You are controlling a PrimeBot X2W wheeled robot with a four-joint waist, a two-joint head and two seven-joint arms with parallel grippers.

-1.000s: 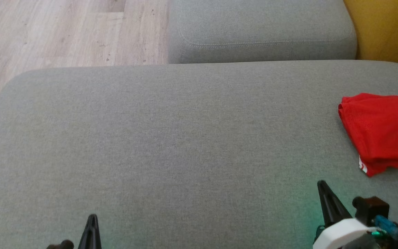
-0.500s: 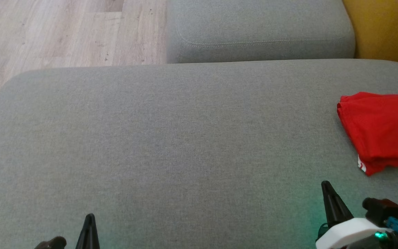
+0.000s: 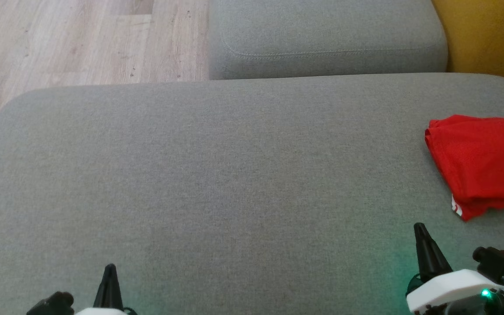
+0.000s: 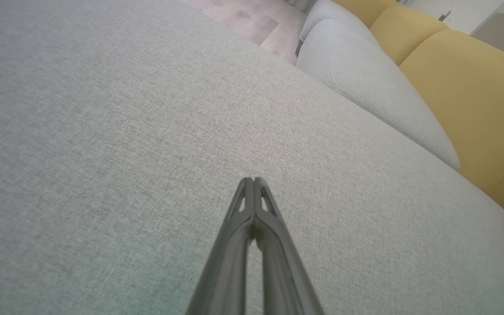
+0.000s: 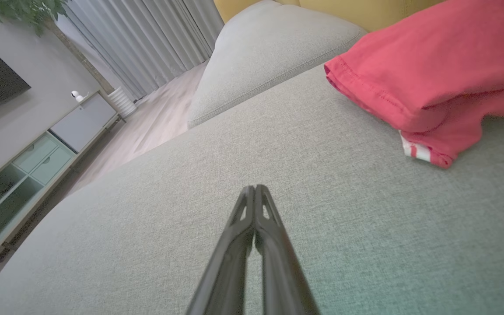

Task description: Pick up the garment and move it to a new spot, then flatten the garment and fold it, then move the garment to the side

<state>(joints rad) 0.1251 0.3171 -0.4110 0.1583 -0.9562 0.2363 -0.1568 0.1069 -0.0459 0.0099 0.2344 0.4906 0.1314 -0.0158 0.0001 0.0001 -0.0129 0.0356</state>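
Folded red jersey rests at the grey cushion's right edge.
The left gripper and right gripper hover empty, fingers pressed together. The job looks done, so any retreat should steer clear of the cloth.

The head view looked steeply down from above onto the cushion, with floor at its top left. Both wrist views skimmed low and close over that cushion; all three caught the garment, nearest in the right wrist view.
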